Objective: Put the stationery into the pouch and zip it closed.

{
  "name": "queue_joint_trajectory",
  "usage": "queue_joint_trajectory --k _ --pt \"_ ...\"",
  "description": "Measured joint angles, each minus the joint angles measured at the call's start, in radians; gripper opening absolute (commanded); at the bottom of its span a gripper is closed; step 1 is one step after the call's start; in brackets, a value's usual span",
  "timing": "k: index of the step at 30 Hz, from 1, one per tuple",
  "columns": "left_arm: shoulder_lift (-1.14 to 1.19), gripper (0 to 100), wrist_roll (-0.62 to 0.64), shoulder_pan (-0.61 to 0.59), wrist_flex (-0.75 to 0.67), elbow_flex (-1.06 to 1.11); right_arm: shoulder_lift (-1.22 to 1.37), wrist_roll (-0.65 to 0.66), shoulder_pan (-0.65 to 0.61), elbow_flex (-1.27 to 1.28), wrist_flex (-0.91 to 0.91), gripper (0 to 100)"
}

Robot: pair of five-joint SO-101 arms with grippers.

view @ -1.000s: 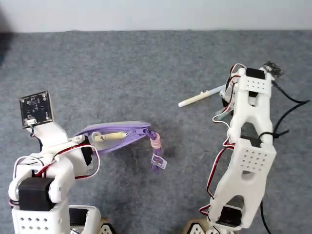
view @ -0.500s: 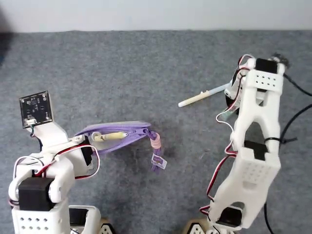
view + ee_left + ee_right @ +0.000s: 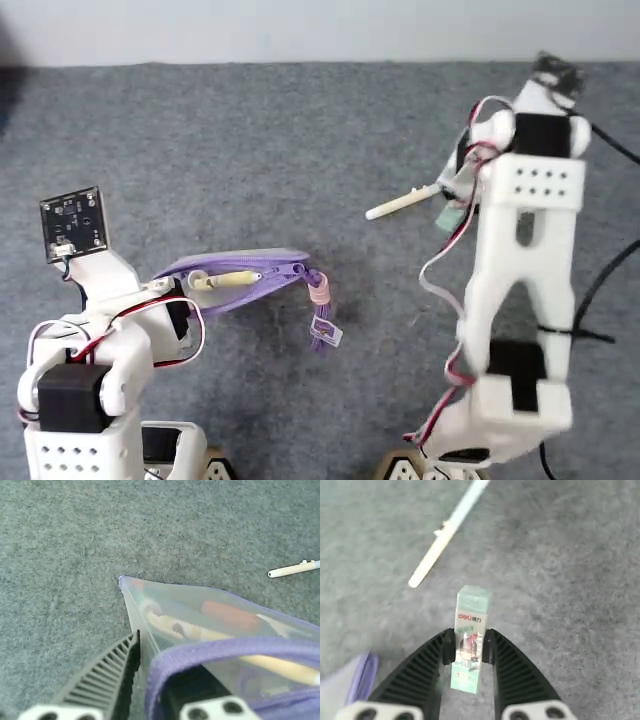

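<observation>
Pouch (image 3: 240, 268) was held up above the grey mat (image 3: 300, 130) on your left side: purple trim, clear walls, mouth unzipped. Your left gripper (image 3: 138, 642) was closed on the pouch's edge near one corner, pinching the clear wall between its jaws and propping the mouth up. Through the wall you could see a cream pen (image 3: 200, 632) and an orange piece (image 3: 230, 616), both already stowed. Zip pull (image 3: 320, 290), with a pink charm, sat at the end of the pouch away from the left gripper, and a tag hung below it. Your right gripper (image 3: 468, 647) was on the other side of the mat, well apart from the pouch. Its jaws were narrowed onto a small green box (image 3: 472, 605), gripped about its middle, long axis pointing ahead of the fingers. The box was clear of the mat. Loose pen (image 3: 402, 204) lay flat just beyond the box, touched by neither gripper. Judged step: packing, partway through, with the box in hand, one pen left out and the zip not started. Next move, as I read it, called for you to carry the box across to the open mouth and line it end-on with the gap the left gripper held up. Release only once it had passed the purple trim. The mouth looked narrow, so a skewed box could catch the trim or tug the pouch out of the left pinch. Loose pen after that, then the zip pull.
</observation>
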Motion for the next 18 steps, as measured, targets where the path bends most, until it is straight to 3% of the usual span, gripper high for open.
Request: queue_joint_trajectory --k 11,18 --pt "0.000 1 0.000 0.000 0.000 0.000 -0.594 -0.006 -0.361 0.446 -0.012 0.7" --pt "0.000 1 0.000 0.000 0.000 0.000 -0.941 -0.014 -0.520 0.671 -0.238 0.7"
